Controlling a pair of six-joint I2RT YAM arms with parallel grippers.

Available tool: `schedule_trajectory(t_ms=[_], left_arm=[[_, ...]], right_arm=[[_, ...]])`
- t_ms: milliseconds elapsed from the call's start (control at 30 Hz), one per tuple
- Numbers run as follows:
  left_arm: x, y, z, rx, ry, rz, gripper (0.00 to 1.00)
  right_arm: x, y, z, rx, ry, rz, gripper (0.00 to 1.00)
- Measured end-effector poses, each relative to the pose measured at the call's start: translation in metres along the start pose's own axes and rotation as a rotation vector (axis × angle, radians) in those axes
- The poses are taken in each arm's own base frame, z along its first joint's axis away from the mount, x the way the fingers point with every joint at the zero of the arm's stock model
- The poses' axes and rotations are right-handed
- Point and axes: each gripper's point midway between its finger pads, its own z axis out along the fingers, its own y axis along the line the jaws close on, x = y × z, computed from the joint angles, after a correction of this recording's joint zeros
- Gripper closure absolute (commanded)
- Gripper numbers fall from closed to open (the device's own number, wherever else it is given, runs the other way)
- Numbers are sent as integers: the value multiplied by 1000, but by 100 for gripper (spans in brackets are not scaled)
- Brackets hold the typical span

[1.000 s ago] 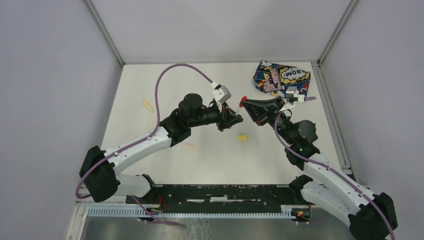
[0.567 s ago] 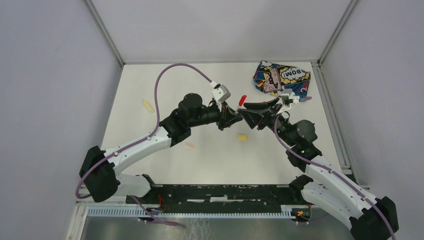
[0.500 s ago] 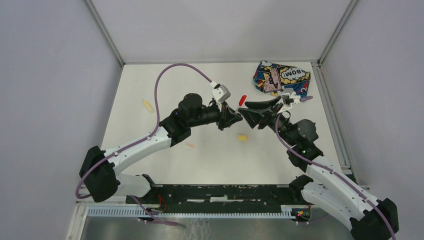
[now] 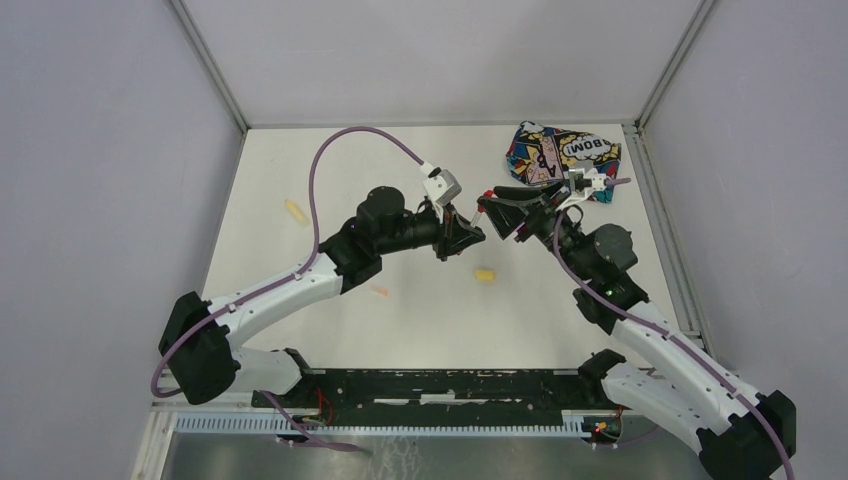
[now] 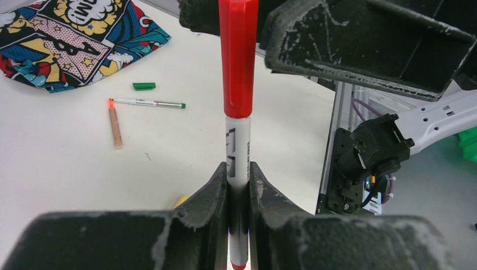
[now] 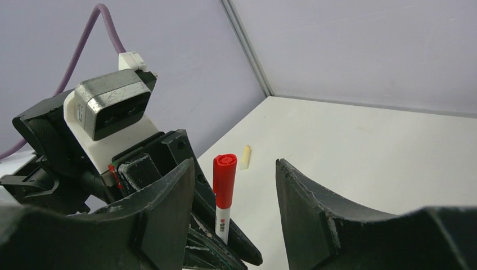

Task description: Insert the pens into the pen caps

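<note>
Left gripper [image 5: 238, 180]: fingers pressed onto the whitish barrel of the red-ended pen [image 5: 238, 149], pinching it low down. The pen is held off the table [image 4: 420, 330], over its middle. Its red end shows below the fingers in the left wrist view.

Red cap [image 5: 238, 56]: sits over the free end of that pen. How far home it is pushed cannot be told.

Right gripper [image 6: 234, 163]: fingers spread, one on either side of the red cap. In the right wrist view a gap shows on each side and neither finger touches the cap. The two grippers face each other tip to tip, left one on the left, right one on the right.

Other items on the table:
- Green-ended pen [image 5: 149, 103] lies flat just near of the comic-print pouch [image 4: 560, 155]. The green cap [image 5: 144, 86] lies separately beside it, apart from the barrel.
- Orange pen [image 5: 115, 125] lies at an angle to the green-ended pen, with one end close to that pen's end (contact cannot be judged).
- Yellow pen [image 4: 294, 211] lies alone at the left of the table, well apart from the grippers.
- Yellow cap [image 4: 484, 275] lies just near of the two grippers.
- Orange cap [image 4: 380, 292] lies further left and nearer, beside the left forearm.

The pouch is in the far right corner, partly covered by the right wrist in the top view.
</note>
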Motion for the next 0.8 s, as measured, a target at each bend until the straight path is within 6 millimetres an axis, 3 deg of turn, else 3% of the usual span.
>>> schedule_trajectory(t_ms=[433,667,800], left_arm=[[0,-1,0,7,2,0,98],[0,-2,0,9,2,0,98],[0,-2,0,9,2,0,98]], right_arm=[[-5,2,14,-11,-1,29,47],[-5,2,16,-19,3,42,60],[-5,2,16,-21,5,48,72]])
